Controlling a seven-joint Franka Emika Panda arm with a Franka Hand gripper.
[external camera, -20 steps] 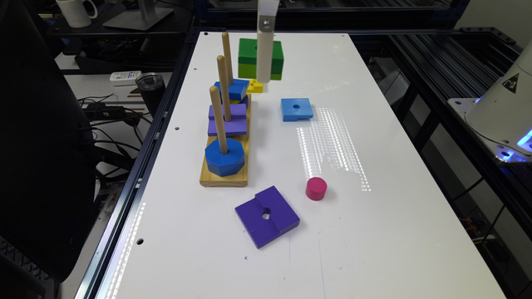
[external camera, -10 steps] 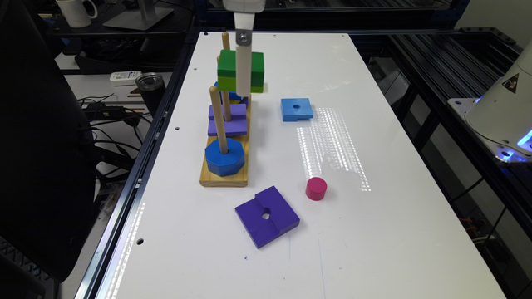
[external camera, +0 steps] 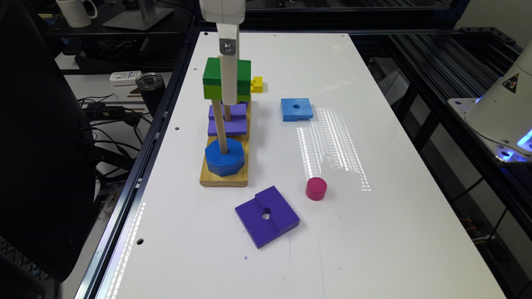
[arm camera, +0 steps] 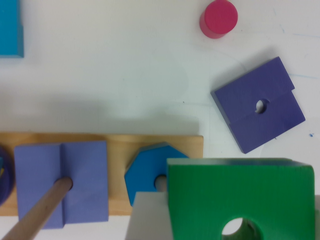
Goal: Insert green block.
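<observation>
Exterior view: the end effector (external camera: 227, 89) holds the green block (external camera: 216, 83) in the air above the wooden peg base (external camera: 216, 179) on the white table (external camera: 374, 249). No writing is readable.

Wrist view: the green block (arm camera: 240, 195), clamped at its sides, sits off the peg (arm camera: 37, 215); its round hole should be centred over a peg tip before descending straight.

White throughout: a rounded, glossy wrist housing (external camera: 221, 10) at the top of the exterior view, narrowing into a slim, flat-sided white gripper (external camera: 228, 89) finger. Near its upper end, a small grey metal plate with one round screw hole.
</observation>
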